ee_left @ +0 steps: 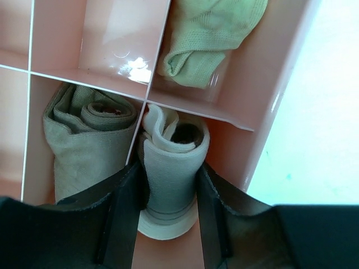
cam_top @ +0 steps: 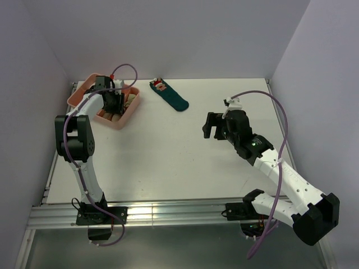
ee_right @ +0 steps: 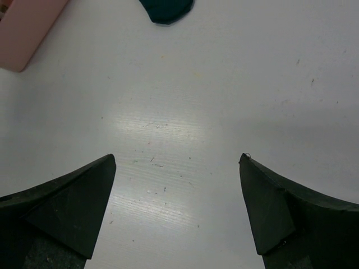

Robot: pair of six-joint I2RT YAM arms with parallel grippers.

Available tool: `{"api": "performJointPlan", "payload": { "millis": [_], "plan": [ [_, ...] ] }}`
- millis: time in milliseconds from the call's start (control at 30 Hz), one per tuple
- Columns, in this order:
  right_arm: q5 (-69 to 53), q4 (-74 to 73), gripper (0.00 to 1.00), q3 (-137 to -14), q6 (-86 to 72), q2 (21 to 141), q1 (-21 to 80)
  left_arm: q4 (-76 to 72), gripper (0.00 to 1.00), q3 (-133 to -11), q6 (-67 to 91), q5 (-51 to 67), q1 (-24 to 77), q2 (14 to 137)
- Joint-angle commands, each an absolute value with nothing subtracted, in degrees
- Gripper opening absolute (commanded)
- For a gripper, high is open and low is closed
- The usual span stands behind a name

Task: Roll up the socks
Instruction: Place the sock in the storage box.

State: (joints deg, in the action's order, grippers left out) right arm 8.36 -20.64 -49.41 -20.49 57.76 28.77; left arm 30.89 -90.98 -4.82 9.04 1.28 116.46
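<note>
Two rolled socks sit in neighbouring compartments of the pink tray [ee_left: 269, 84]: the tan sock [ee_left: 84, 140] and, just beside it, the cream banded sock [ee_left: 171, 162], clenched between the left hand [ee_left: 170, 185]. The right hand [ee_right: 176, 162] hangs released over the bench [ee_right: 185, 84], well apart from the tray.

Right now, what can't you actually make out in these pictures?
1. Top view: the left arm covers most of the pink tray, so its contents barely show.
2. Left wrist view: the left fingers cover the sides of the cream sock and the lower end of the tan sock.
3. Right wrist view: the teal sock is cut off by the top edge.
</note>
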Motion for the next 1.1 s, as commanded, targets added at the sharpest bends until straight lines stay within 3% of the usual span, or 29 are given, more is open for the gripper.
{"api": "performJointPlan", "payload": {
  "millis": [0,400,600,1067],
  "plan": [
    [7.82,-18.63,0.97,-52.82,-20.30,57.66,28.30,33.22,0.47,-94.39,-3.96,6.07,1.85,114.87],
    [6.59,-19.16,0.97,-52.65,-20.65,57.31,28.30,31.29,0.41,-88.95,-3.08,5.97,2.55,114.52],
    [5.98,-19.34,0.96,-52.29,-21.27,57.04,28.21,30.50,0.44,-88.85,-2.20,5.10,2.64,118.12],
    [4.92,-18.90,0.96,-50.98,-23.11,55.37,28.21,21.53,0.41,-79.90,-2.81,1.66,3.96,104.94]
  ]
}}
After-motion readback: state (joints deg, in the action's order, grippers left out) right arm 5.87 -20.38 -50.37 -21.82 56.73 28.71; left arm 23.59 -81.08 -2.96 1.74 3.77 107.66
